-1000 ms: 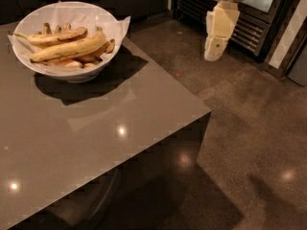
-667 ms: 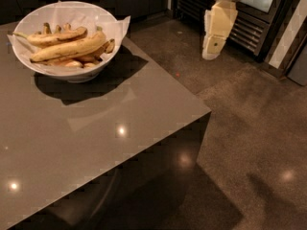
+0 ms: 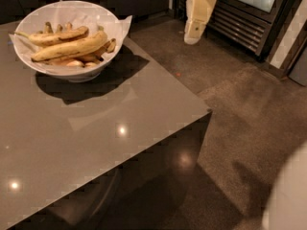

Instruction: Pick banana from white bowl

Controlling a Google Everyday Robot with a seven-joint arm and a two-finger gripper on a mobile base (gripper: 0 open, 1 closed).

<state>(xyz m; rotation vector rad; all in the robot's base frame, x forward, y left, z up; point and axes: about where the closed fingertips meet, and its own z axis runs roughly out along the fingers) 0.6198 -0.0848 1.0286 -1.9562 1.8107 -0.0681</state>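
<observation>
Glossy grey-brown worktop [image 3: 96,147] at lower left, dotted with light reflections. At upper left, round shallow white bowl [image 3: 29,61] lined with crinkled paper [image 3: 125,25], cradling the long, curved, speckled banana [image 3: 72,48] among smaller bananas [image 3: 60,36]. Top centre, smooth cream hand [image 3: 193,35] above the matte floor [image 3: 240,104], well apart; open or closed, impossible to tell.

A glossy grey table [image 3: 96,143] fills the left, light spots glinting on its top. At its far end lie a slimmer banana [image 3: 57,36] and small stubby bananas [image 3: 79,61]. Beyond, speckled floor [image 3: 240,104] reaches a slatted dark cabinet [image 3: 240,25]; the gripper [image 3: 194,35] hangs before it.
</observation>
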